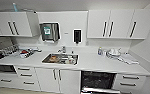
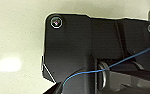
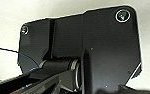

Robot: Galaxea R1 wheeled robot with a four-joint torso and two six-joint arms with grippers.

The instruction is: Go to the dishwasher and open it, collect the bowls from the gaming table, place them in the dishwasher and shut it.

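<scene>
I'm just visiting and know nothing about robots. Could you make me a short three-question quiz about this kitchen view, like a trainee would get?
1. True or false: the dishwasher under the counter stands open.
2. What is set into the counter left of the dishwasher: A) a stove, B) a sink, C) a fridge?
3. Fill in: the black-and-steel paper towel dispenser hangs on the ____.

Key: 1 true, its dark inside shows and the door is folded down. 2 B. 3 wall.
</scene>
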